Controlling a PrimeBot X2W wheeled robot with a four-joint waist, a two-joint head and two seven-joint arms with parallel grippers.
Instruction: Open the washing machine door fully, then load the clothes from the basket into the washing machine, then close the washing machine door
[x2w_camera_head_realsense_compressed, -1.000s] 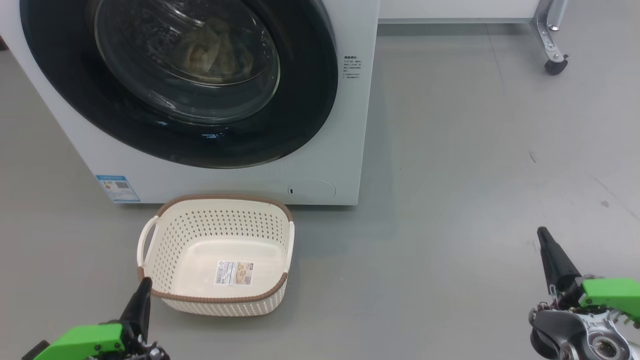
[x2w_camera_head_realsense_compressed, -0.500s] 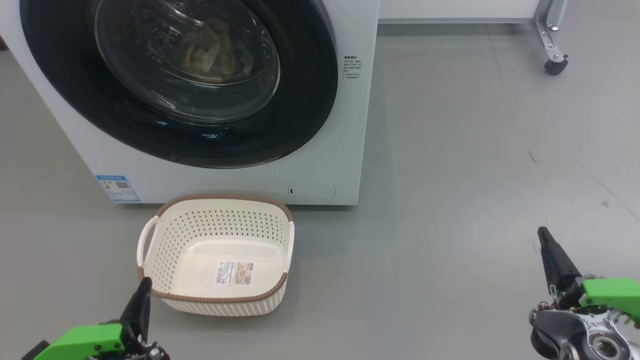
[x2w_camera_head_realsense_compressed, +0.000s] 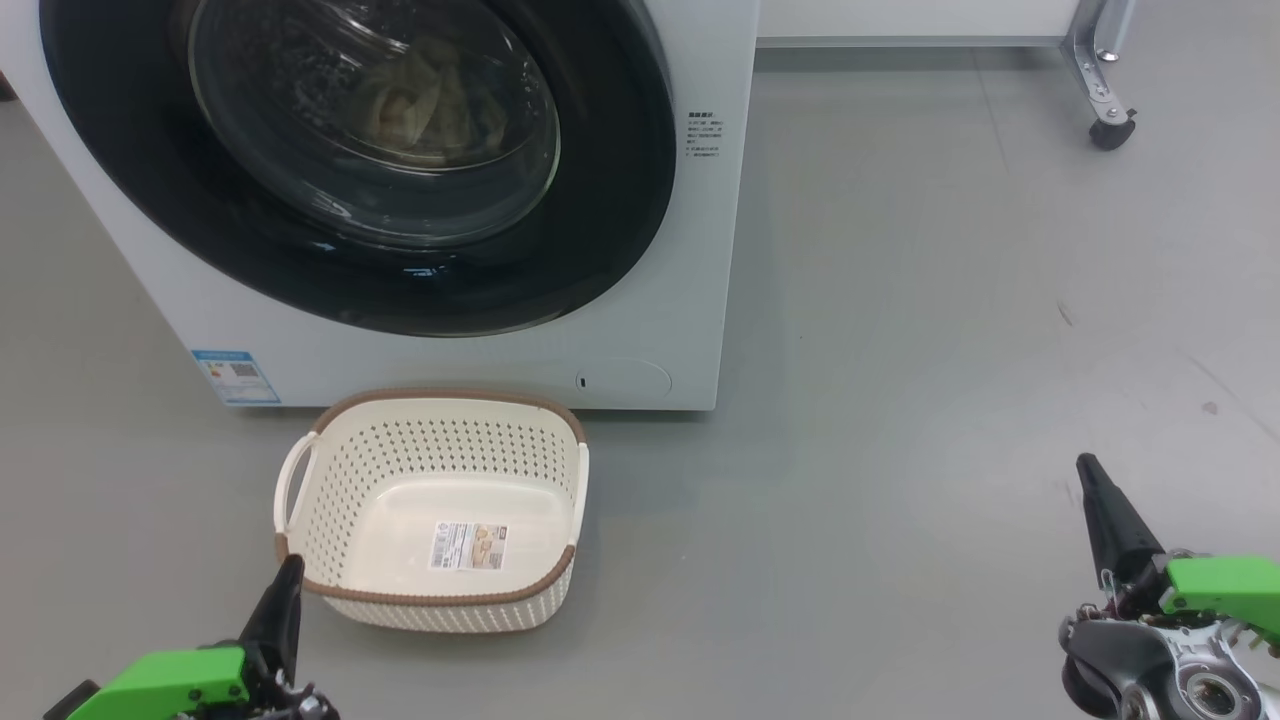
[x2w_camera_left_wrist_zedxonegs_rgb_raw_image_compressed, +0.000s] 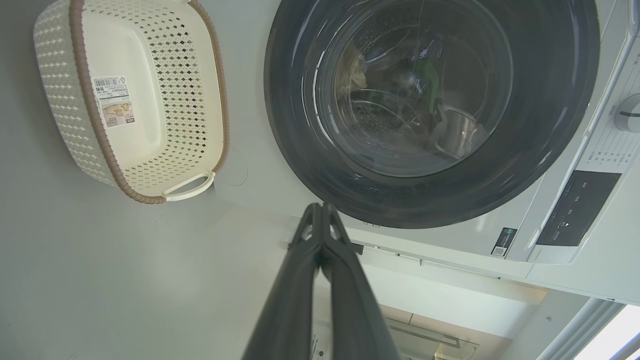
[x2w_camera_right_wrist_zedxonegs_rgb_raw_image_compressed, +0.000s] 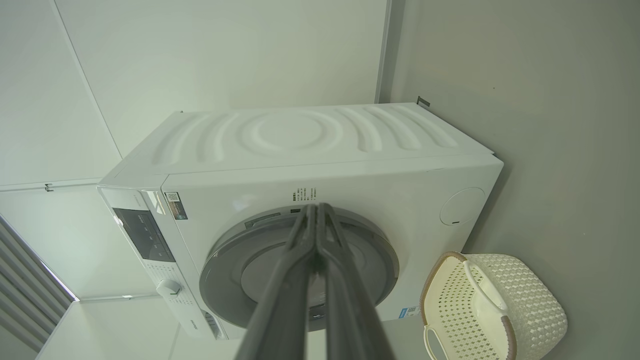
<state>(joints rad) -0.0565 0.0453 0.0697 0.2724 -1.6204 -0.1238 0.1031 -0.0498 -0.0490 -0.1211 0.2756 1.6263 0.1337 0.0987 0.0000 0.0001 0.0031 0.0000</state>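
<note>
item 1, left pincer (x2w_camera_head_realsense_compressed: 288, 570): closed tight, nothing held; parked low, judged at rest because no work was left for it
item 2, right pincer (x2w_camera_head_realsense_compressed: 1088, 470): likewise closed and empty, well apart to the right of the left one
item 3, basket (x2w_camera_head_realsense_compressed: 440, 398): just ahead of the left pincer's tip, emptied, label (x2w_camera_head_realsense_compressed: 469, 546) bare
item 4, clothes (x2w_camera_head_realsense_compressed: 430, 100): farther ahead of the left pincer, seen through the door (x2w_camera_head_realsense_compressed: 620, 220), which sat flush on the washing machine (x2w_camera_head_realsense_compressed: 450, 365); task judged done
</note>
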